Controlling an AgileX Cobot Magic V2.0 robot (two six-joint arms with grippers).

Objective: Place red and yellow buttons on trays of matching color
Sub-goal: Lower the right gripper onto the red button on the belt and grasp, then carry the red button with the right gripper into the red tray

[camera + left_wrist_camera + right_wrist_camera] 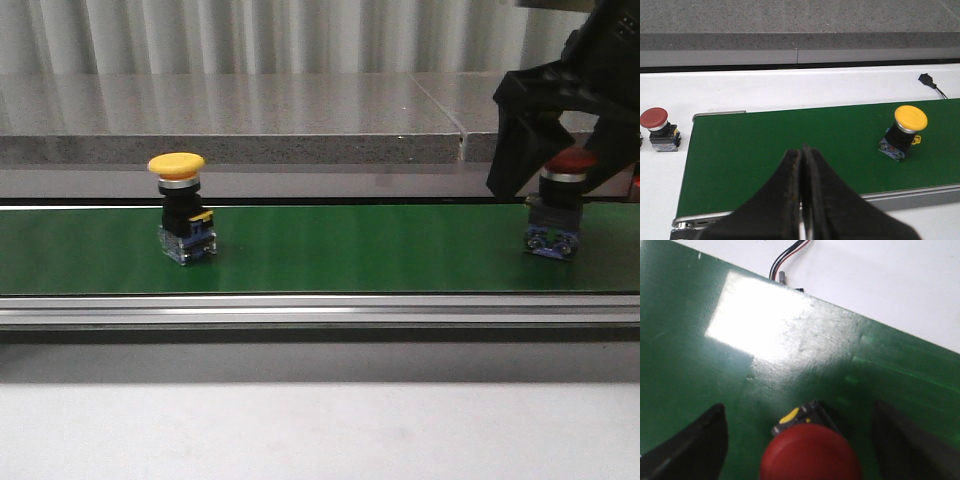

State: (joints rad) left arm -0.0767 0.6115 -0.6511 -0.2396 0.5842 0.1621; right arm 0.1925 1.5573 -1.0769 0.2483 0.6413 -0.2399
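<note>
- Green conveyor belt runs across the middle of the front view, silver rail along its near edge.
- Yellow button stands upright on the belt, left of centre in the front view; yellow mushroom cap, black body, blue base.
- Red button stands upright on the belt at the right edge of the front view.
- Right gripper, upper right of the front view, straddles the red button, fingers spread wide; in the right wrist view the red cap sits bottom centre between the two dark fingers, gaps on both sides, no contact.
- Left gripper, bottom centre of the left wrist view, fingers pressed together, holding nothing.
- Second red button at the left edge of the left wrist view, on the white table just off the belt end.
- Small black connector with wire on the table, upper right of that view.
</note>
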